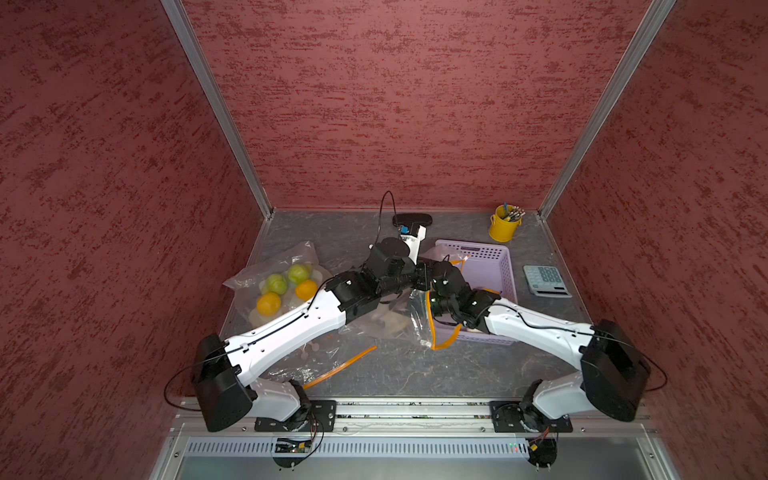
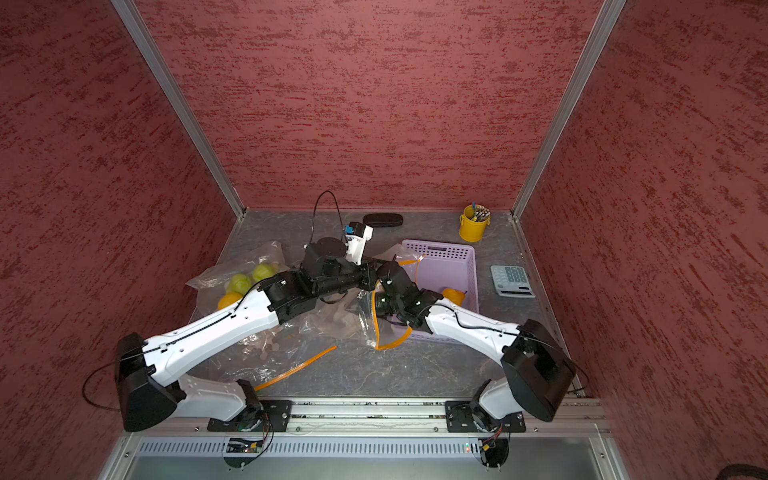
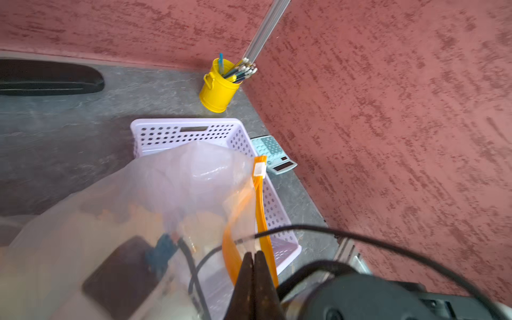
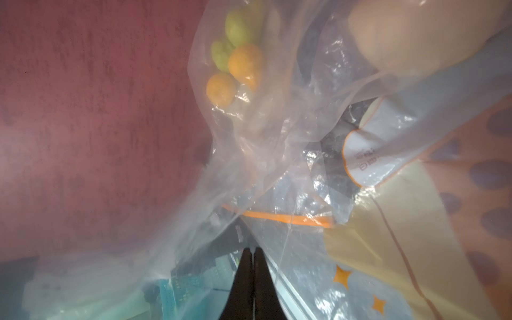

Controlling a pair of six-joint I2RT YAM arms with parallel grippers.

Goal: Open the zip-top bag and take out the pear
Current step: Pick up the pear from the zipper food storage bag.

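- Grip check: my left gripper (image 3: 253,253) is clenched on the zip-top bag (image 3: 177,188), right at its orange zip track (image 3: 261,210). My right gripper (image 4: 253,249) is clamped tight too, with the bag's film bunched at its tips.
- Pear: the pale rounded shape (image 4: 410,36) showing through the film beyond my right fingertips is my best guess. It looks to be inside the bag, but I can't be sure.
- Slip: the film looks thin and slick, so a quick pull apart could slide one pinch off and let the bag sag.
- Tear: the white slider (image 3: 260,169) sits ahead of my left tips, at the track's far end. Hauling on film instead of track could stretch or rip it.
- Spill: the orange strips part near my left tips, so the mouth looks partly open. Tip it down and the pear could tumble towards the lilac basket (image 3: 194,130) just beyond.
- Clash: my two wrists are almost touching, and a careless twist could knock them together.
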